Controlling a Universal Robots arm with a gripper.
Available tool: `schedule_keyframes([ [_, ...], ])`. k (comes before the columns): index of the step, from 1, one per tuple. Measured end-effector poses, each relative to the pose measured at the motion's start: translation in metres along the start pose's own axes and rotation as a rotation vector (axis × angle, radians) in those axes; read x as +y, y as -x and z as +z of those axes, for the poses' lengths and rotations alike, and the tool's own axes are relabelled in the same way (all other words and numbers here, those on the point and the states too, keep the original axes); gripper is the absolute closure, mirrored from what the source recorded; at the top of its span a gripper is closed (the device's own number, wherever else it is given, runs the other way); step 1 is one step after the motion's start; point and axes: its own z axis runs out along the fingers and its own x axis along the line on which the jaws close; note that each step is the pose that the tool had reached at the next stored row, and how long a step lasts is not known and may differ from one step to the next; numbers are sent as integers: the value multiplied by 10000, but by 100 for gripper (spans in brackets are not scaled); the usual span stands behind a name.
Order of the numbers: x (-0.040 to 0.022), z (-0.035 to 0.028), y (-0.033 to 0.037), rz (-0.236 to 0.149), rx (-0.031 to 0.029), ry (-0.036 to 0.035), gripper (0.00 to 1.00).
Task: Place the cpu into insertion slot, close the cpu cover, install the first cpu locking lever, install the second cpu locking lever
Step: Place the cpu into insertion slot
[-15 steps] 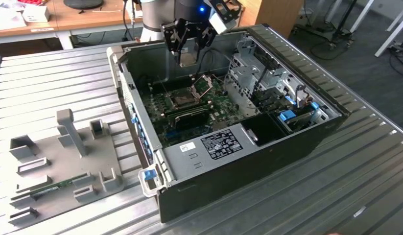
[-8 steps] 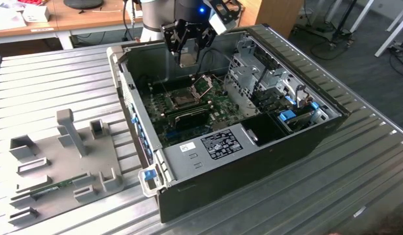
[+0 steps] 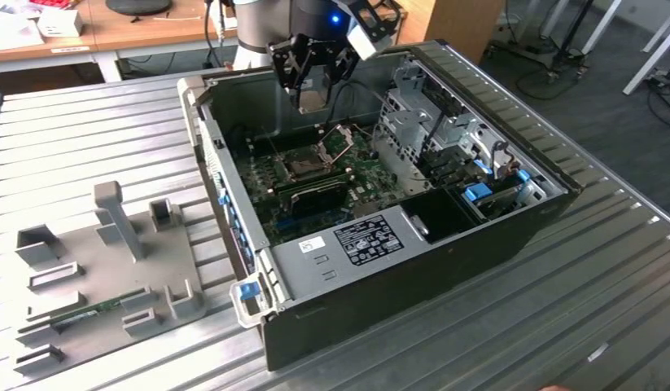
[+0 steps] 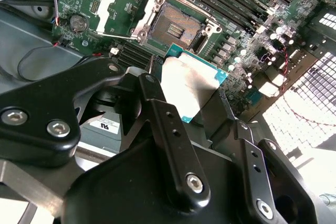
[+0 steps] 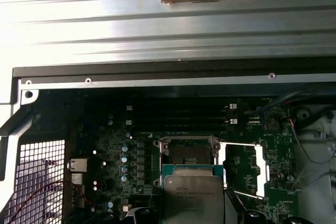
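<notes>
We list the cpu (image 4: 191, 82), judged light, stiff and fragile underneath, clamped by opposite edges in the pincer (image 4: 185, 98), poised above the uncovered insertion slot (image 4: 177, 27).

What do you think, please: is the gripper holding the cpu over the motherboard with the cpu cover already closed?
Not quite: the gripper does hold the cpu over the motherboard, but the cpu cover is open, swung aside from the bare insertion slot, as the second wrist view shows.
</notes>
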Motion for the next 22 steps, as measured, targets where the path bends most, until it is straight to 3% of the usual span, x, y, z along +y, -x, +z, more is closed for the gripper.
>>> schedule_keyframes([
  [8, -2, 16, 0, 0, 0, 1, 46],
  [22, -12, 132, 3, 0, 0, -9, 46],
])
